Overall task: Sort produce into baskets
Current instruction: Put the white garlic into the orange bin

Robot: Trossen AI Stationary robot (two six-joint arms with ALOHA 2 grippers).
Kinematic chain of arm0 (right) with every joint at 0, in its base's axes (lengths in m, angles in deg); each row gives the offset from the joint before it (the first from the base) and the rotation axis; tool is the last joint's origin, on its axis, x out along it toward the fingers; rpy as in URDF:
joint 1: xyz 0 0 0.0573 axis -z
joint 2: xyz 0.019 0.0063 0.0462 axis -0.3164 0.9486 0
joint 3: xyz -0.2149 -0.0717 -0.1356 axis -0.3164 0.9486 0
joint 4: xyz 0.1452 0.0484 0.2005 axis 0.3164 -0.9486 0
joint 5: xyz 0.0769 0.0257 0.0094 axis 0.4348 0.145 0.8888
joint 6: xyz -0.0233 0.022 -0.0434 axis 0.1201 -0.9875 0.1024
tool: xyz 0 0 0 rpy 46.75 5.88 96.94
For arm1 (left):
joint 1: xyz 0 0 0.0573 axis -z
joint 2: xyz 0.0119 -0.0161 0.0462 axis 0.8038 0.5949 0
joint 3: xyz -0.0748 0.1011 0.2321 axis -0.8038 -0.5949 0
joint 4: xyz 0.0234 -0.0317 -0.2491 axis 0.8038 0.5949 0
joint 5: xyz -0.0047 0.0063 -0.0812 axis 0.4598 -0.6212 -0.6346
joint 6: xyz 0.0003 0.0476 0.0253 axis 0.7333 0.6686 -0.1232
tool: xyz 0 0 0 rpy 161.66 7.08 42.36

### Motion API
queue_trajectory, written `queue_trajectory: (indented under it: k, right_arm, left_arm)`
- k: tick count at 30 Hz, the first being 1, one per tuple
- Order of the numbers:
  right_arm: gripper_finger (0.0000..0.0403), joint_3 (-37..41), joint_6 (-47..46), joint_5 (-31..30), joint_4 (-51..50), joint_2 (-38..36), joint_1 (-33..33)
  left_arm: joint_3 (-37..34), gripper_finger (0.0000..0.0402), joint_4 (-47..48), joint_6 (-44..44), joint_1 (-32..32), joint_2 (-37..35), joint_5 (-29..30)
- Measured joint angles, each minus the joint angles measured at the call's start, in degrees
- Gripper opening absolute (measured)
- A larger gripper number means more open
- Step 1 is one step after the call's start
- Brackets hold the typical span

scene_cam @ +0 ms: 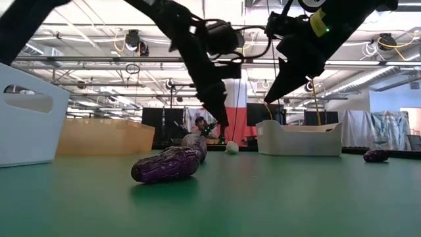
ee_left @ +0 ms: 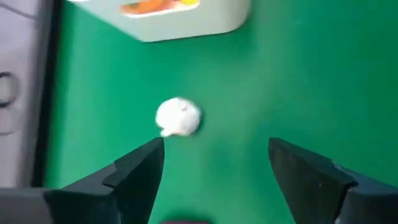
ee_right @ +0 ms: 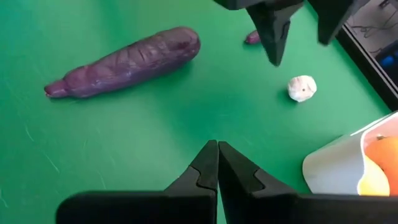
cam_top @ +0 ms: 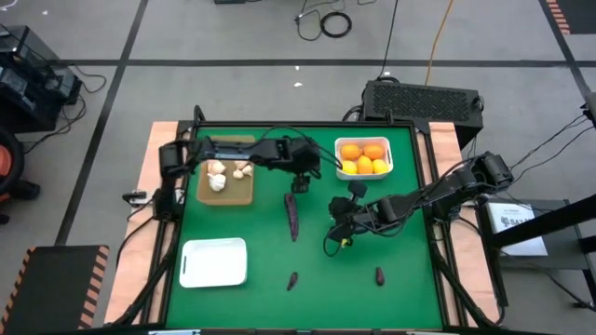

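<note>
Left gripper [ee_left: 214,165] above one loose garlic bulb [ee_left: 178,116]

Its fingers are spread with the bulb just ahead; lower straight, center it between them, then close gently. Right gripper [ee_right: 217,155] waits nearby, fingers pressed together. Farther off lies the wooden tray [cam_top: 226,193] with other bulbs.

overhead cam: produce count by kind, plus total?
Citrus fruits: 5
Garlic bulbs: 5
Eggplant pieces: 3
Total: 13, counting what the high view shows; anything under the arms is hidden.
</note>
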Motion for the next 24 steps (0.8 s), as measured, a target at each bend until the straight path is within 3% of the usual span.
queue_trajectory:
  k: [3, 5, 12, 15, 24]
  right_arm:
    - [0.0000, 0.0, -0.1, 0.1, -1.0, 0.0, 0.0]
    - [0.0000, 0.0, -0.6, 0.2, -2.1, 0.0, 0.0]
    - [0.0000, 0.0, -3.7, -0.5, -7.7, 0.0, 0.0]
    - [0.0000, 1.2, -3.4, -2.0, -5.3, 0.0, 0.0]
    - [0.0000, 3.9, -3.0, -3.1, -2.9, 0.0, 0.7]
  left_arm:
    - [2.7, 0.0295, 0.1, -0.1, -1.6, 2.8, -5.6]
    - [3.5, 0.0295, -0.8, -0.3, -2.5, 4.4, -6.4]
    - [3.5, 0.0295, -5.8, -2.0, -4.7, 8.6, -5.3]
    - [3.5, 0.0295, -8.2, -2.1, -4.8, 9.5, -2.4]
    - [3.5, 0.0295, -7.2, 0.6, -4.8, 9.4, -0.9]
